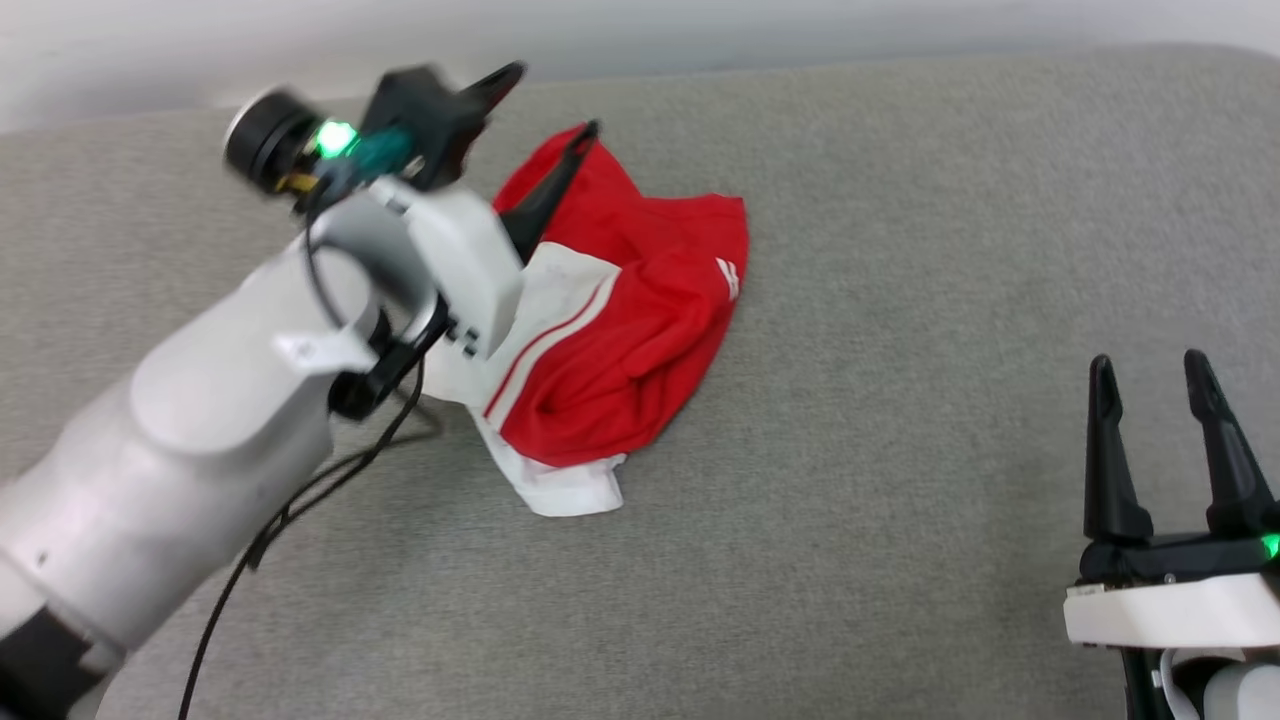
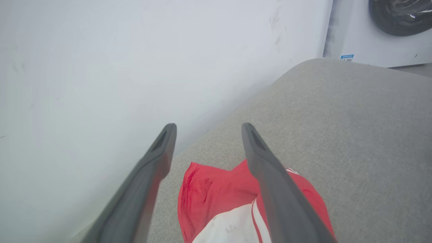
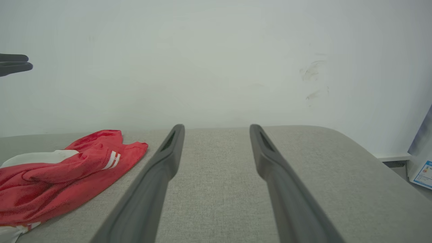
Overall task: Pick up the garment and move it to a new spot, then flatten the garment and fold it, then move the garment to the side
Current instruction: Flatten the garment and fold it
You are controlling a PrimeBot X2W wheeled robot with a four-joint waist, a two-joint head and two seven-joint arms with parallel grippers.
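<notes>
Left tool (image 1: 555, 100), fingers spread wide and empty, hangs high above the far edge of the garment (image 1: 620, 330), a crumpled red-and-white heap on the grey upholstered surface (image 1: 900, 450). Right tool (image 1: 1148, 362), equally wide and empty, sits well right of the garment.

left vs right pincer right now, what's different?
The left pincer is stretched out over the shirt; the right pincer sits near, over bare cushion, apart from the shirt. Left points slantwise in the head view; right points straight up it. Both open, both empty.
</notes>
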